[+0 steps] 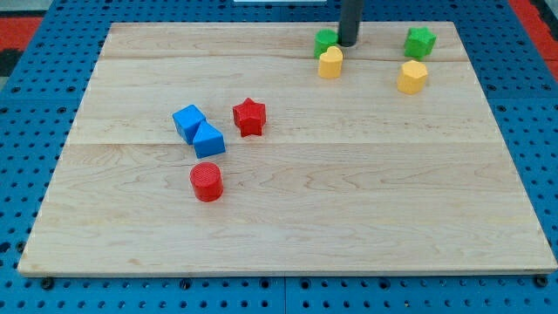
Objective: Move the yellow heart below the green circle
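Note:
A yellow heart (330,63) lies near the view's top, just below and touching a green block (325,40) that my rod partly hides; the green block is a round cylinder. My tip (348,44) stands at the green block's right side, just above the yellow heart. A green star-like block (419,41) sits further right, with a yellow hexagon (412,77) below it.
Two blue blocks (188,120) (208,140) touch each other at the left middle of the wooden board (349,192). A red star (248,116) lies to their right. A red cylinder (207,181) lies below them.

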`<state>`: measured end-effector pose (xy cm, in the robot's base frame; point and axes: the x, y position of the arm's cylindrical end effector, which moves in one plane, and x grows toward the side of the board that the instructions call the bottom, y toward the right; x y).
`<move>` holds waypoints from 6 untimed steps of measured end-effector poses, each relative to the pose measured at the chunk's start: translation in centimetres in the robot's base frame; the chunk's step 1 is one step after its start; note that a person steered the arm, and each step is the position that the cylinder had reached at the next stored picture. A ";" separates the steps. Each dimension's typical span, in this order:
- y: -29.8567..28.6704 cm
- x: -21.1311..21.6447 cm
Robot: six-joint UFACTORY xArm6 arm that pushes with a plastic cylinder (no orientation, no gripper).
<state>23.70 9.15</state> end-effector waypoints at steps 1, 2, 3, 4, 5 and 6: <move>2.6 0.0; 8.0 1.3; 5.1 2.7; 1.6 3.1; -1.2 4.0; -1.4 5.2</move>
